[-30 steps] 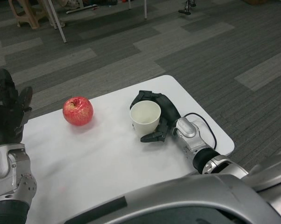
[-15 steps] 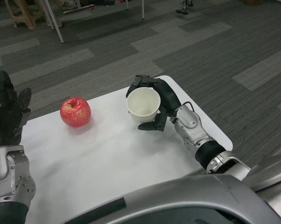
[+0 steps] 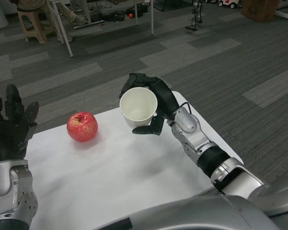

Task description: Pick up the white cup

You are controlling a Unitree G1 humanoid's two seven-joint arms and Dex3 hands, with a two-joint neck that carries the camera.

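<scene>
White cup is held by the right hand above the far part of the white table, its open mouth tipped toward the camera. From the head view, the black fingers wrap around the back and far side of the cup, and the thumb curls under its near side. The right silver forearm slants up from the lower right corner toward the cup. A red apple rests on the table to the cup's left, apart from it. The left hand stands upright at the picture's left edge, fingers spread and holding nothing, its silver forearm below.
</scene>
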